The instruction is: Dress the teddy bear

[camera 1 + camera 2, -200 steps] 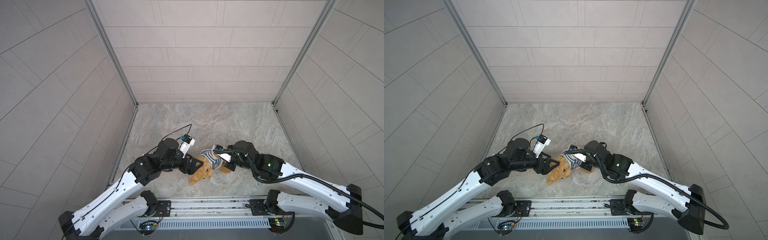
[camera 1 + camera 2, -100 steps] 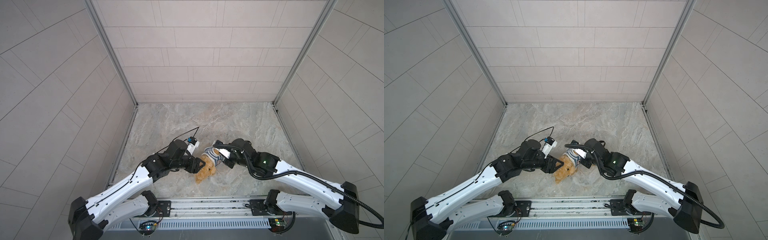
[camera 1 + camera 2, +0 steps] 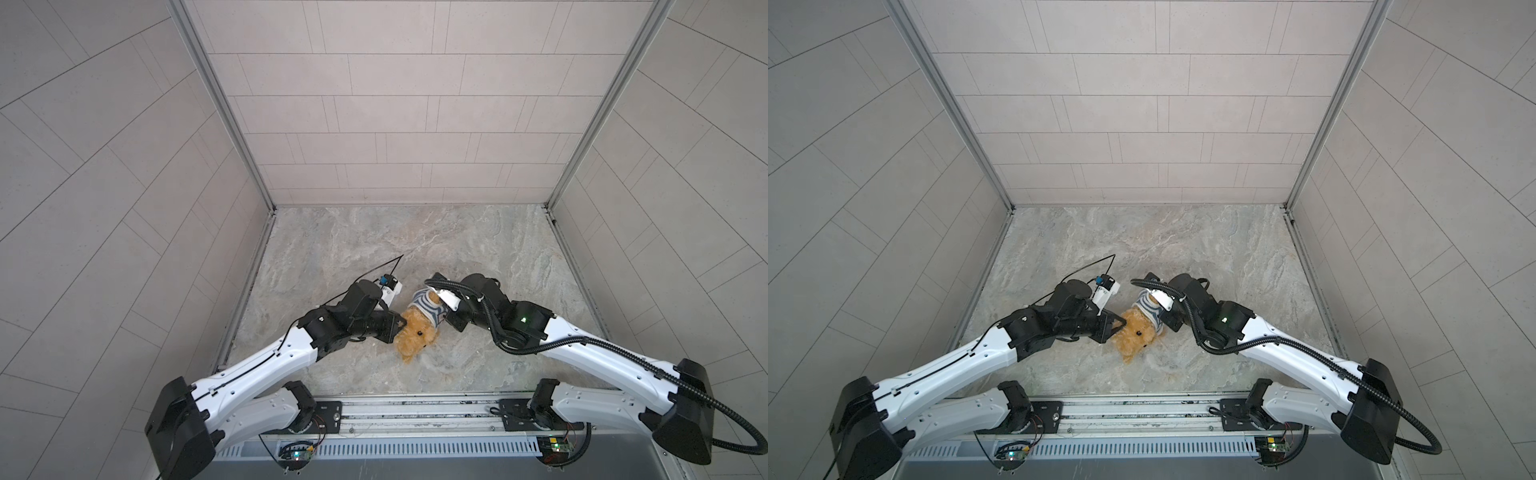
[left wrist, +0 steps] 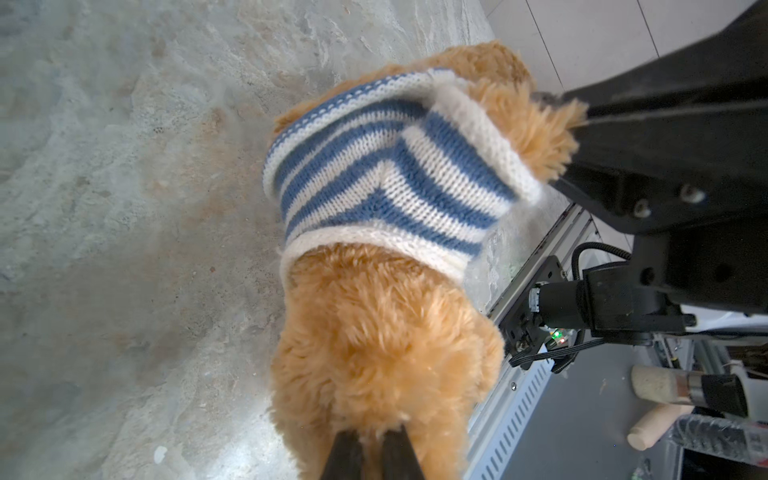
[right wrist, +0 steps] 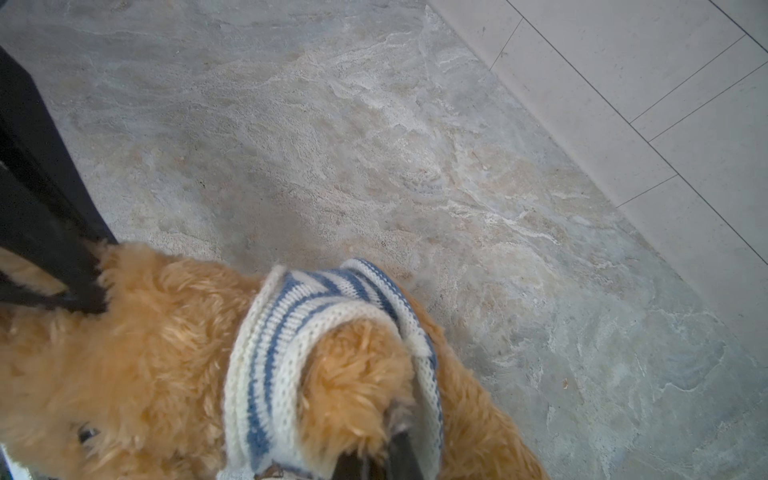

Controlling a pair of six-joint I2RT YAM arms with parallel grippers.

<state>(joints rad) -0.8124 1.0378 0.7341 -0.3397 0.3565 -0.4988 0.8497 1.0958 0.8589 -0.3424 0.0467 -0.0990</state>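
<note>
The teddy bear (image 3: 417,334) lies on the marble worktop (image 3: 415,249) between the two tools, its striped shirt (image 3: 428,306) pulled over the body; the left tool (image 3: 399,325) is pinched tight on the fur of the bear's head, its fingertips (image 4: 398,455) almost together; the right tool (image 3: 446,321), on the bear's other side, is likewise closed, apparently on the furry arm poking from a sleeve, though the shirt's edge may be caught too.

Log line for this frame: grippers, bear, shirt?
left gripper: shut on bear head | right gripper: shut on bear's arm at sleeve | shirt: around torso
</note>
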